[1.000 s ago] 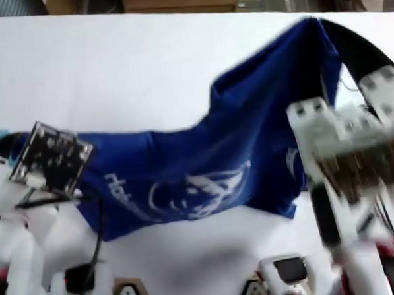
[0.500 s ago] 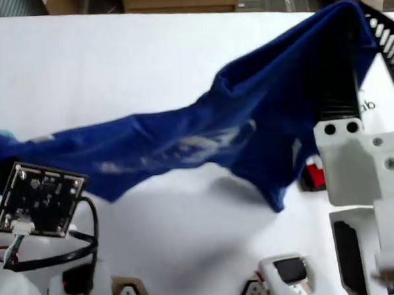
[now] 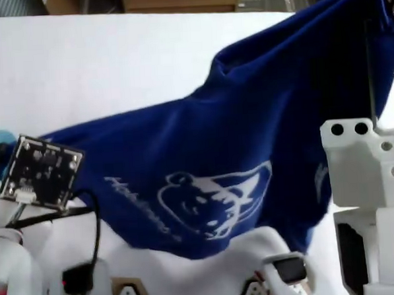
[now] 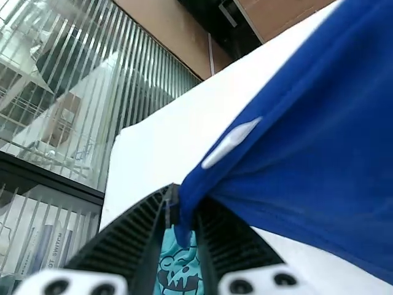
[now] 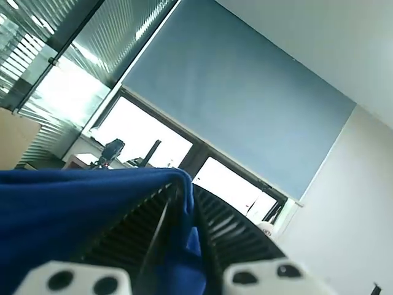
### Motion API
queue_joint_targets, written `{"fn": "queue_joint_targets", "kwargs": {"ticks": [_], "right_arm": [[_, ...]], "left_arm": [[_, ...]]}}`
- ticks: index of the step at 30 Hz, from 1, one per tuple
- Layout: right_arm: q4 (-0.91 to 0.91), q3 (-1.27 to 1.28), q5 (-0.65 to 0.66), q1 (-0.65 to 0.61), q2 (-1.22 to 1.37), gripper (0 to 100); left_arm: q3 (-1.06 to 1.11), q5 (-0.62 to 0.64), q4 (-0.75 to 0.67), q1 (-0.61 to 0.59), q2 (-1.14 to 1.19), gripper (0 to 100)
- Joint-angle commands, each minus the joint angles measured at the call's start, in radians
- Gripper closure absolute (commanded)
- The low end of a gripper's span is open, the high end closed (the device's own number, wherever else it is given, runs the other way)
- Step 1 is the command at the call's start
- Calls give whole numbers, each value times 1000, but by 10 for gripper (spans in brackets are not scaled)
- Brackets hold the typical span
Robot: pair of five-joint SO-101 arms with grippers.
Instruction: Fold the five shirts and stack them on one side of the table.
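In the high view the soft royal-blue cotton shirt with a white cartoon print (image 3: 237,152) hangs slung between the 2 arms above the plain white surface (image 3: 80,68). It has risen over the last second, its far right end now up at the frame's top corner, and the cloth has spread so the print faces up. That suggests it is being aired out to lay flat, with folding not yet begun. In the left wrist view the left gripper (image 4: 176,198), black with ribbed jaws, is pinched tight on a shirt edge near a small white label (image 4: 230,142), with a teal printed cloth (image 4: 175,273) below. In the right wrist view the right gripper (image 5: 181,187) points toward the windows, clamped on a bunched blue fold.
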Motion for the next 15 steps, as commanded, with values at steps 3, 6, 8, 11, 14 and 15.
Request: {"fn": "queue_joint_targets", "kwargs": {"ticks": [3, 6, 8, 11, 14, 15], "right_arm": [[8, 0, -38, -2, -1, 978], [4, 35, -38, -2, 13, 978], [4, 46, -38, -2, 24, 978], [4, 46, -38, -2, 21, 978], [8, 29, -35, -2, 19, 978], [10, 20, -35, -2, 19, 978]], "left_arm": [[42, 15, 6, -6, 6, 978], [108, 18, -35, -8, 5, 978], [116, 18, -51, -9, 5, 978], [113, 14, -46, -12, 3, 978], [105, 15, -29, -12, 3, 978], [90, 18, -21, -12, 3, 978]]}}
